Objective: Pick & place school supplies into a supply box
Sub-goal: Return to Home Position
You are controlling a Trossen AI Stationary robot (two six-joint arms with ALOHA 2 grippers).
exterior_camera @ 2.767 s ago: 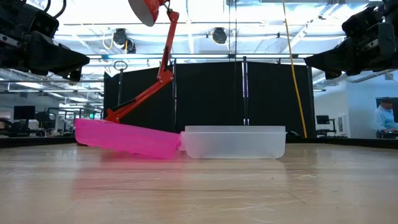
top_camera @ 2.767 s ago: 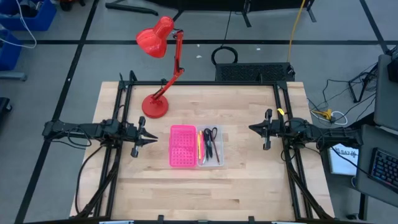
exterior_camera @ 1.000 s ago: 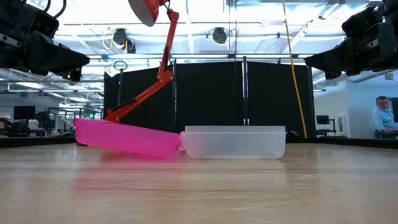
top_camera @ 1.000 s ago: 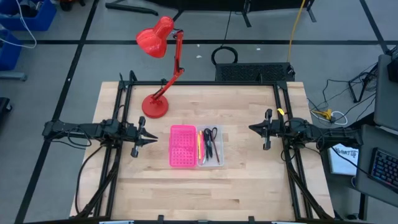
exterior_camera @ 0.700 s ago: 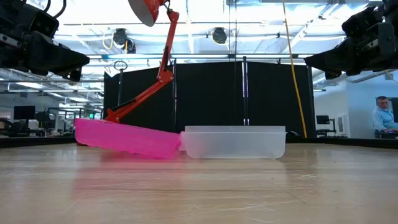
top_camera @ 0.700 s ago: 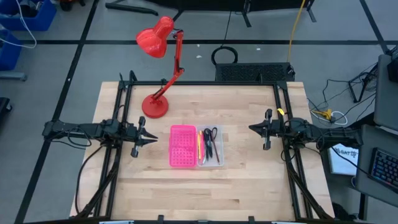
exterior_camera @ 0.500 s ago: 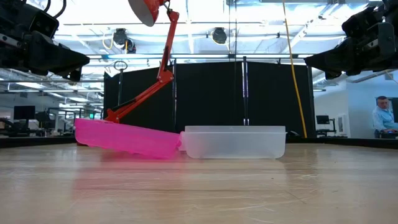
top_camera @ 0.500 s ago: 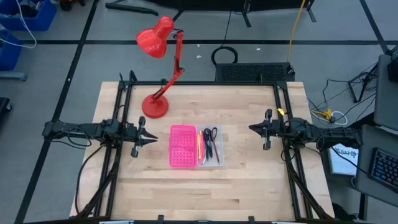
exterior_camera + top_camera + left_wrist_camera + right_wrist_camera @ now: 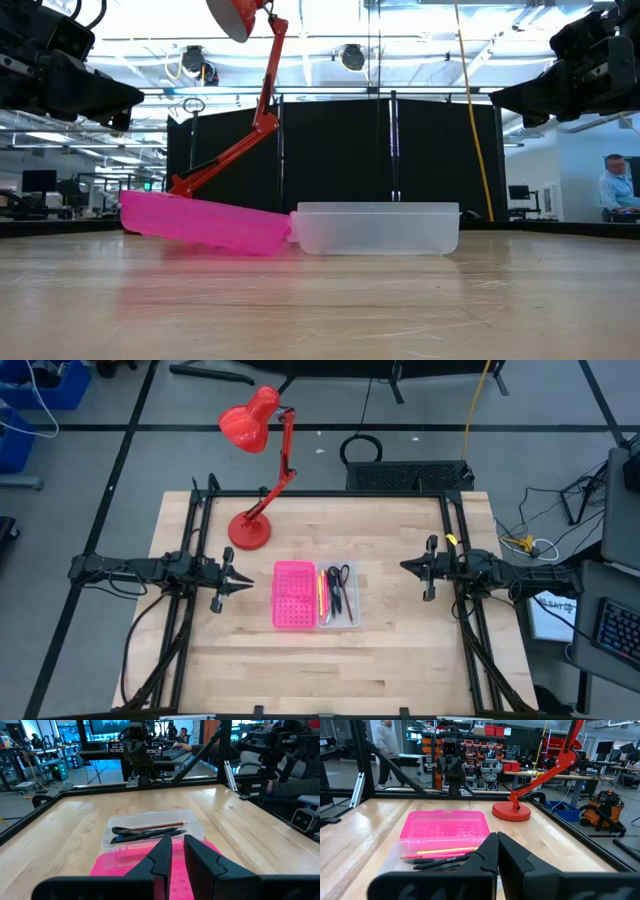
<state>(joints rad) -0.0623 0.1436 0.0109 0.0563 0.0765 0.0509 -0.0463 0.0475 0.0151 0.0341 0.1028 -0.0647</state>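
Note:
The supply box lies open at the table's middle, its pink half (image 9: 292, 595) toward the left and its clear tray (image 9: 338, 596) toward the right. In the low view the pink half (image 9: 205, 222) slants, while the tray (image 9: 378, 228) sits flat. Pens and pencils (image 9: 150, 831) and black-handled scissors (image 9: 342, 575) lie inside the tray. My left gripper (image 9: 245, 578) hovers left of the box, level, with a narrow gap between its fingers (image 9: 178, 851). On the box's right, my right gripper (image 9: 405, 567) hovers level and shut (image 9: 498, 851). Neither touches anything.
A red desk lamp (image 9: 258, 420) stands with its base (image 9: 248, 531) at the table's far left. Black frame rails (image 9: 195, 510) run along the table's left and right sides. Bare wood lies near the front edge. A person (image 9: 614, 187) is in the room beyond.

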